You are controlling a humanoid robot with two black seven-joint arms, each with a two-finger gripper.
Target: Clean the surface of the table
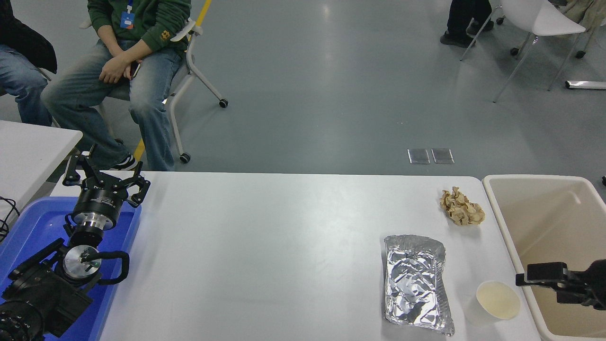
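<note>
The table surface point(265, 246) is a wide white top. On its right part lie a crumpled brown paper ball point(461, 207), a crinkled foil tray point(415, 283) and a small paper cup point(498, 299). My right gripper point(551, 285) comes in from the right edge and hangs open and empty over the beige bin point(509, 227), just right of the cup. My left gripper point(105, 171) is parked open at the lower left, above a blue tray point(28, 222).
A smaller white tabletop corner point(33, 151) shows at the left edge. Two people sit on chairs beyond the table's far left point(128, 61). A white chair point(539, 23) and another person's legs stand at the far right.
</note>
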